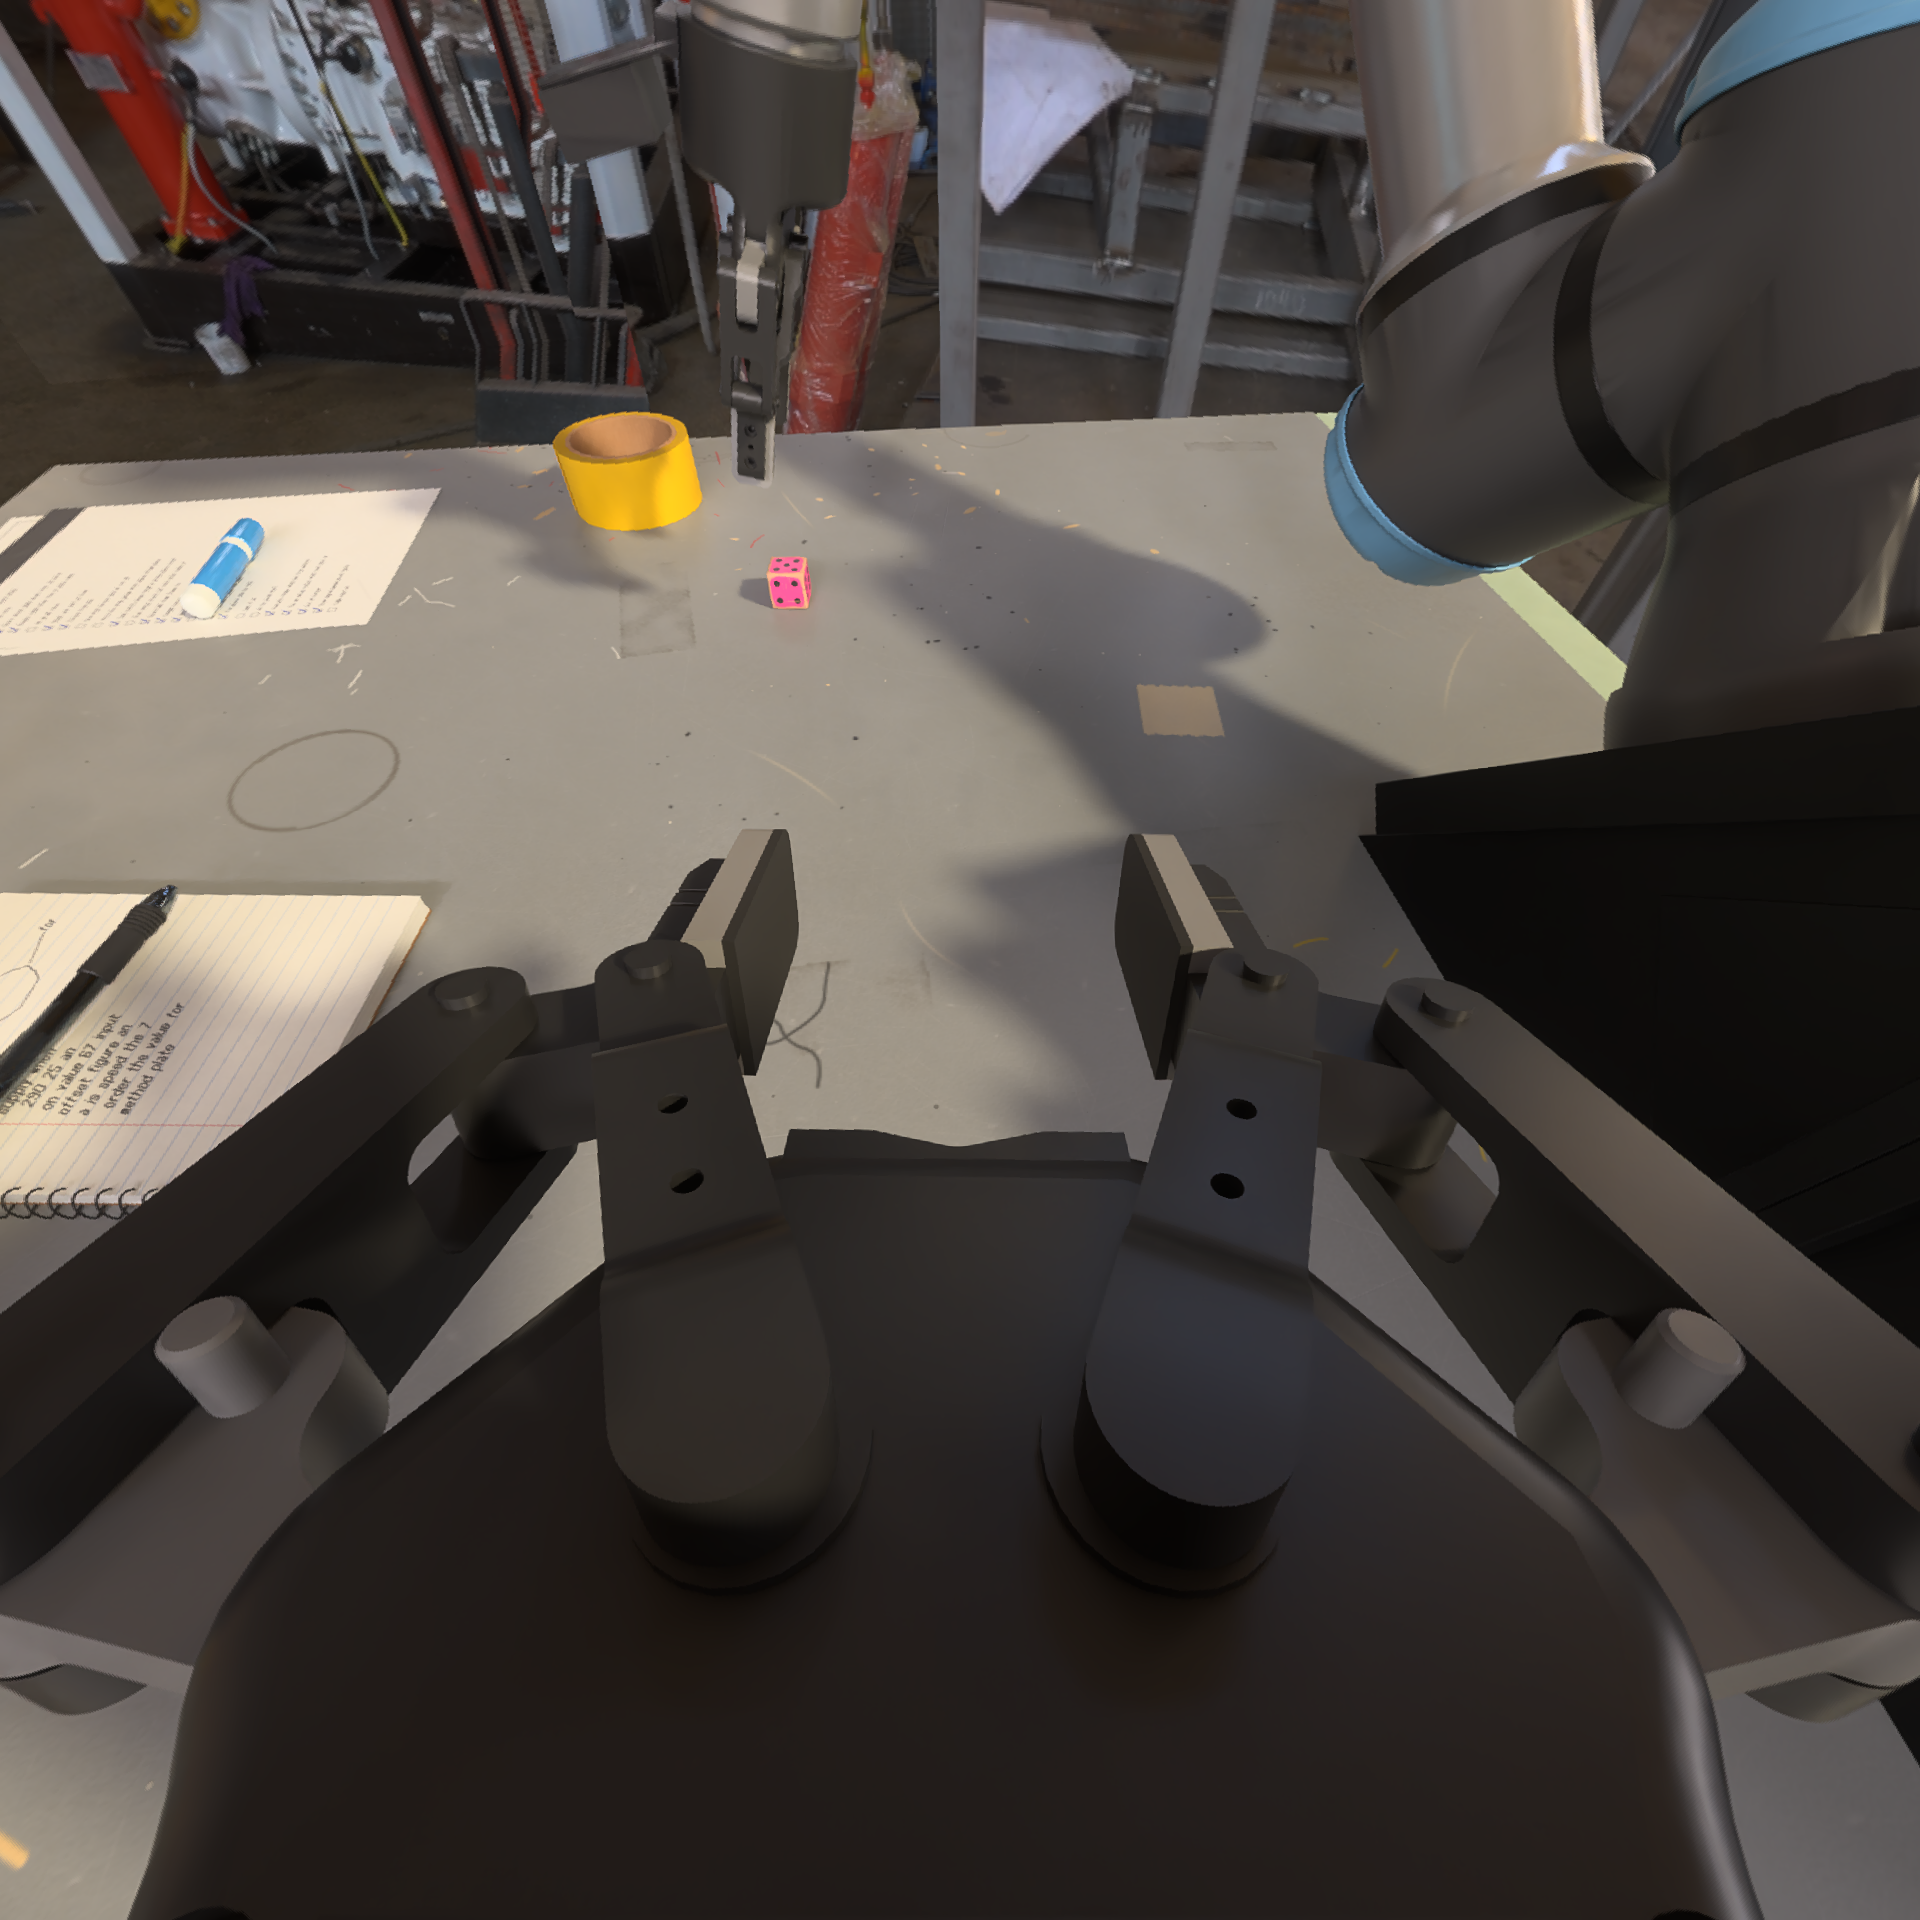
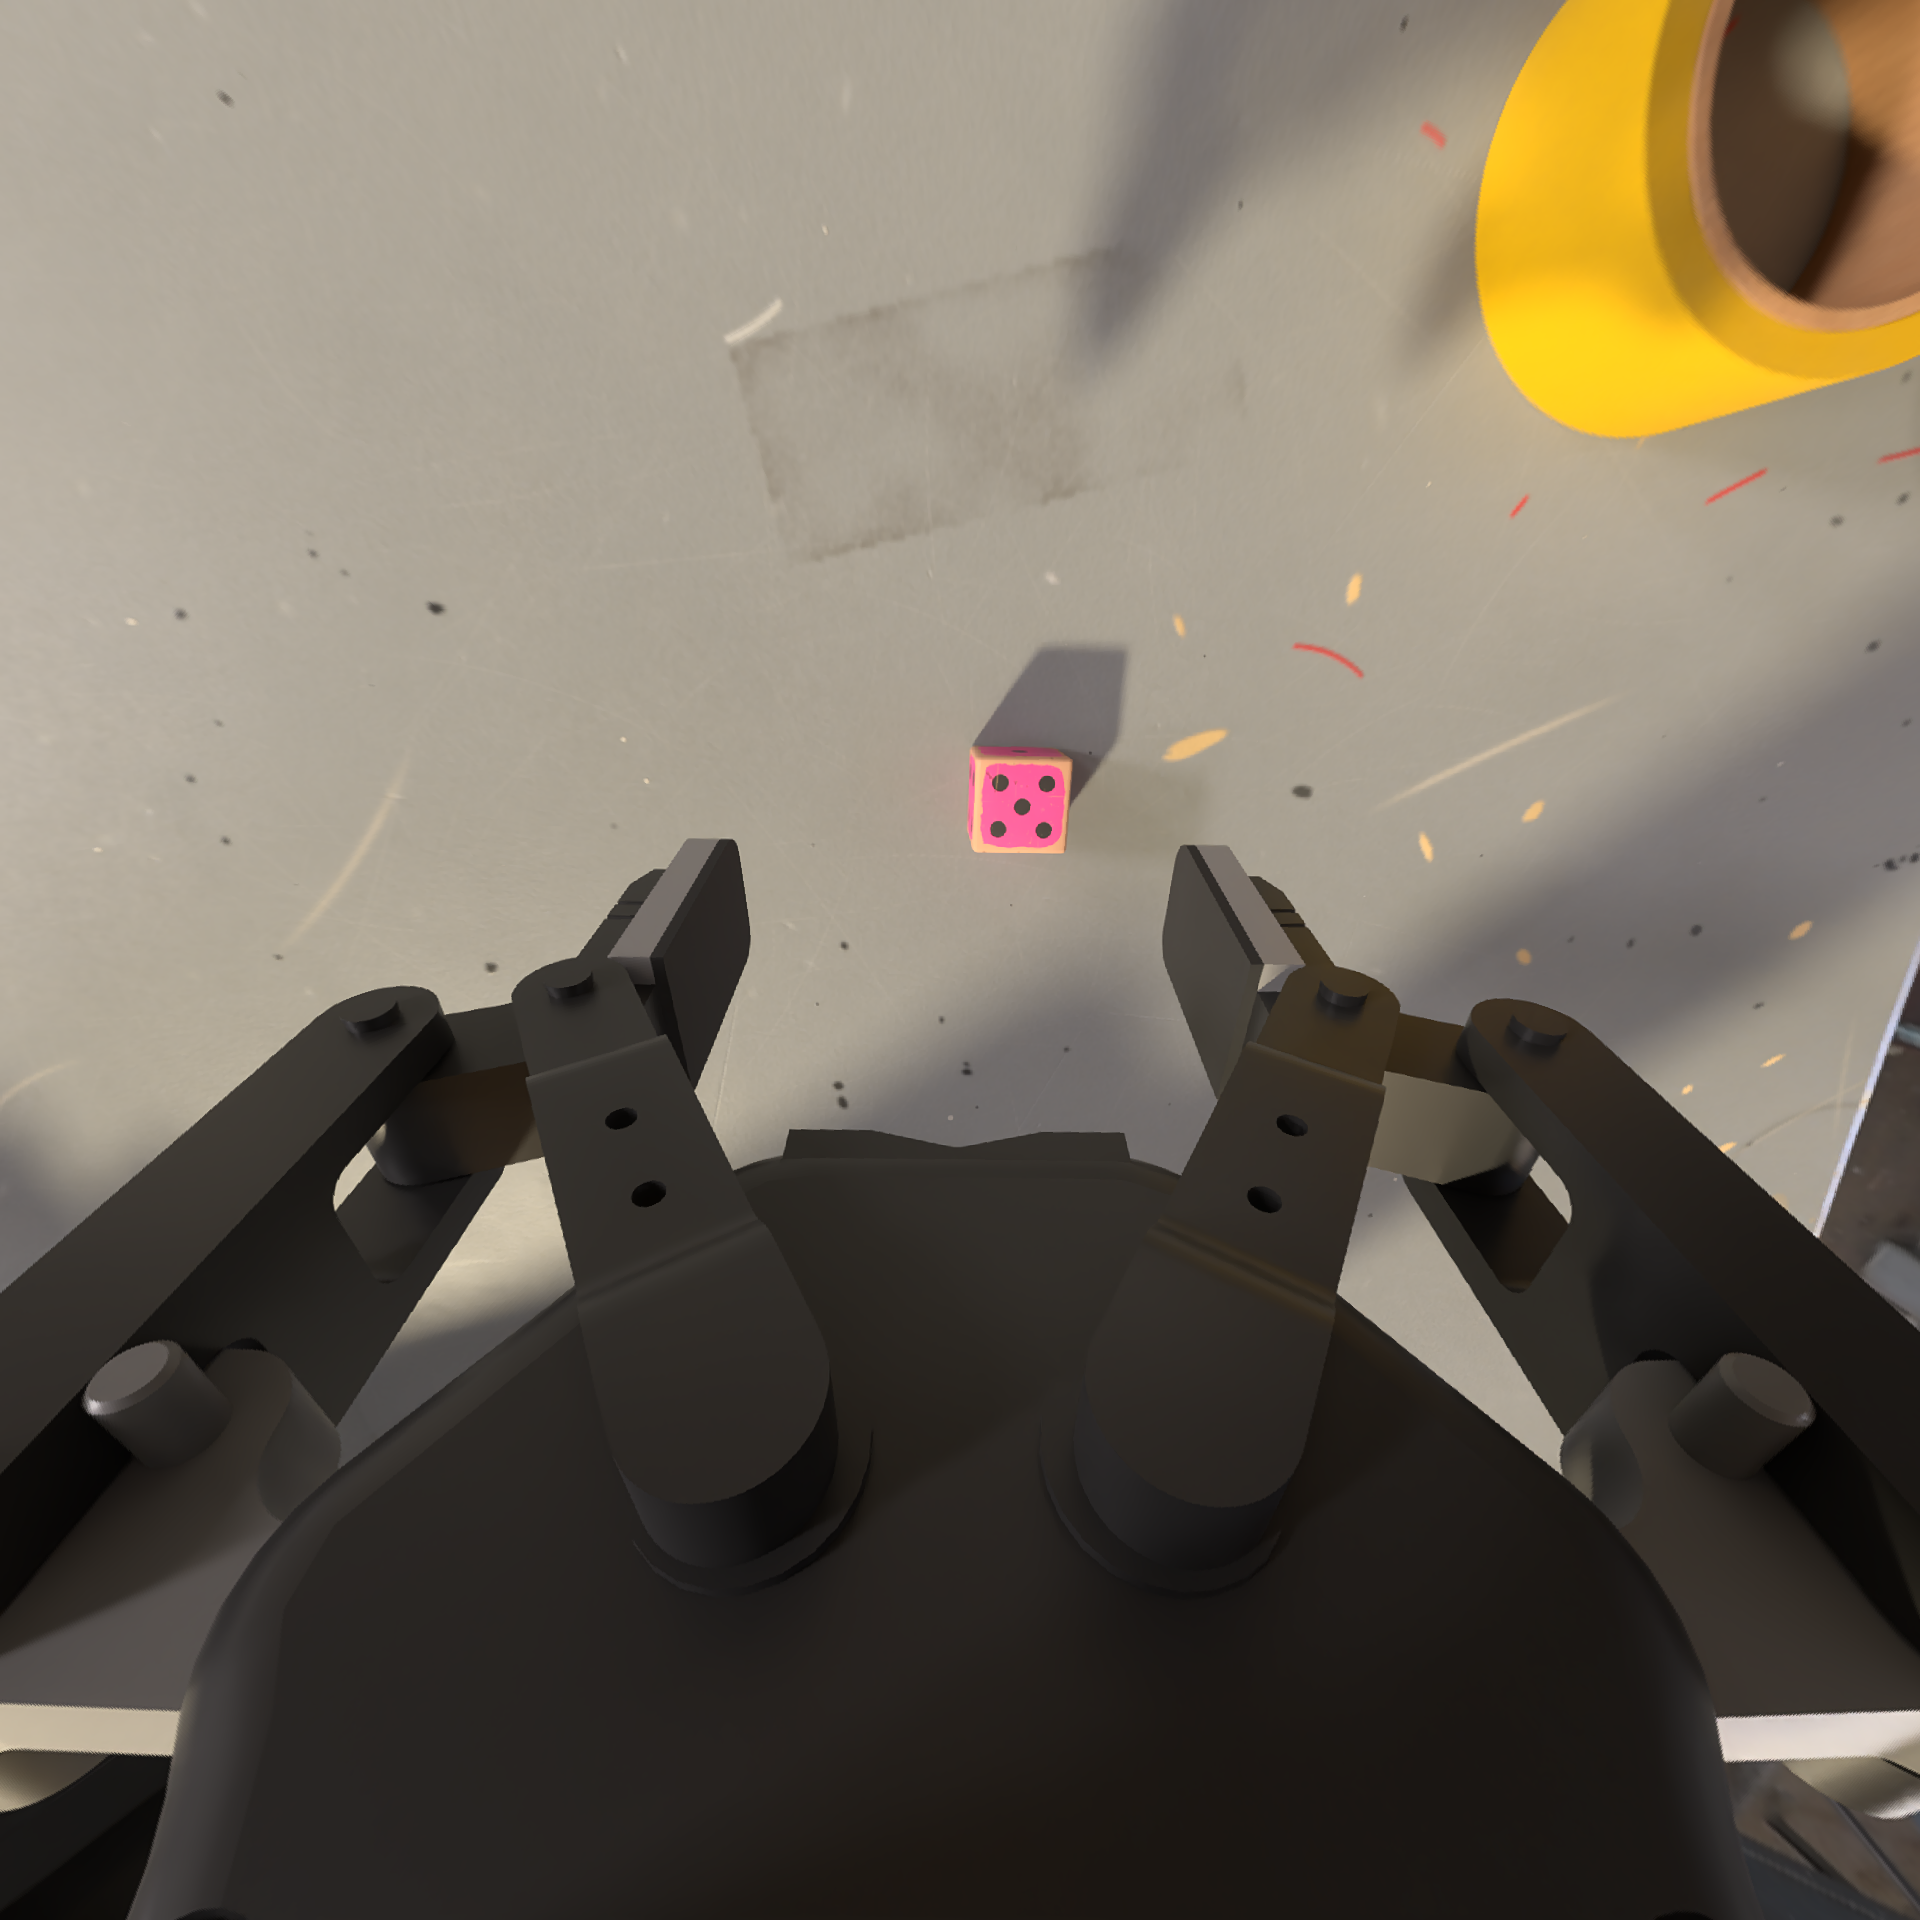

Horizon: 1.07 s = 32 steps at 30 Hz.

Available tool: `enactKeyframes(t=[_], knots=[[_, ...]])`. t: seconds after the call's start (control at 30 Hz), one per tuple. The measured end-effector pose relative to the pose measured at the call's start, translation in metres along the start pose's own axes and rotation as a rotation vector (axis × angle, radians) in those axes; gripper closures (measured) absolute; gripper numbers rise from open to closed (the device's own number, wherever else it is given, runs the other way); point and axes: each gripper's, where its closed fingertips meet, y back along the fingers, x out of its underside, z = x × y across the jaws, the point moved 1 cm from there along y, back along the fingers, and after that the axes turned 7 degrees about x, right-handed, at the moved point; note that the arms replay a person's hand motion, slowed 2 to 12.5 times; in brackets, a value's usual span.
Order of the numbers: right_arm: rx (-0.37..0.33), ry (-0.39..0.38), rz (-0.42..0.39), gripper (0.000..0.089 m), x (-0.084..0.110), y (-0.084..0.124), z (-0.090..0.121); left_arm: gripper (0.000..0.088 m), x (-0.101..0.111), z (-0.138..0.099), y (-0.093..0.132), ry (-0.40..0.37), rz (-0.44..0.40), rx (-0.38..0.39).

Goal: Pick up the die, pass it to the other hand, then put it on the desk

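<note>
A small pink die [image 1: 789, 582] with black pips and tan edges rests on the grey desk [image 1: 935, 727], far ahead of my left gripper [image 1: 956, 914], which is open and empty above the near part of the desk. In the right wrist view the die [image 2: 1019, 801] lies on the desk just beyond and between the fingertips of my right gripper [image 2: 956, 914], which is open, empty and looks down from above. In the left wrist view the right gripper [image 1: 753, 457] hangs above the desk just behind the die.
A yellow tape roll [image 1: 628, 470] stands behind and left of the die; it also shows in the right wrist view [image 2: 1621, 239]. A blue glue stick [image 1: 223, 567] lies on a printed sheet [image 1: 312, 551]. A spiral notepad [image 1: 208, 1029] with a pen [image 1: 94, 977] lies near left. A black block [image 1: 1662, 987] stands right.
</note>
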Motion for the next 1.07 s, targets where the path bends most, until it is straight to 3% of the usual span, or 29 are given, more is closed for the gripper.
enactKeyframes(t=[0.6, 0.83, 1.07], knots=[[-0.023, 0.019, -0.240, 0.0270, -0.015, 0.081, 0.012, 0.0330, -0.004, -0.004, 0.005, -0.025, 0.003, -0.024], [-0.006, 0.033, -0.278, 0.0311, -0.014, 0.094, 0.013, 0.0332, -0.006, -0.007, 0.005, -0.037, 0.005, -0.024], [-0.003, 0.044, -0.258, 0.0328, -0.009, 0.091, 0.014, 0.0332, -0.008, -0.011, 0.006, -0.049, 0.008, -0.023]])
